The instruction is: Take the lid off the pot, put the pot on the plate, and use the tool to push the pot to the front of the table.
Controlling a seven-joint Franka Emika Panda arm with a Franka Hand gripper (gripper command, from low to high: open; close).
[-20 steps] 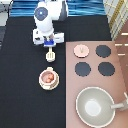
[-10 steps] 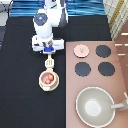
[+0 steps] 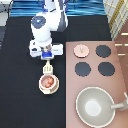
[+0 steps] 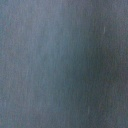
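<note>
Now gripper, grasping tool, above pot on plate; no legible writing.

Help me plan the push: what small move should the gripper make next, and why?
Probably ease the gripper toward the exterior view's bottom: the tool hangs below it, its blade against the pot, which sits on the plate; the lid is off.

the white gripper with its blue block hangs over the black worktop. the cream-white tool touches the pinkish-tan pot, reddish-brown inside, on the cream-yellow plate. the pinkish-tan lid lies on the pinkish-brown stove, perhaps covering a black burner. the sink is grey.
</note>
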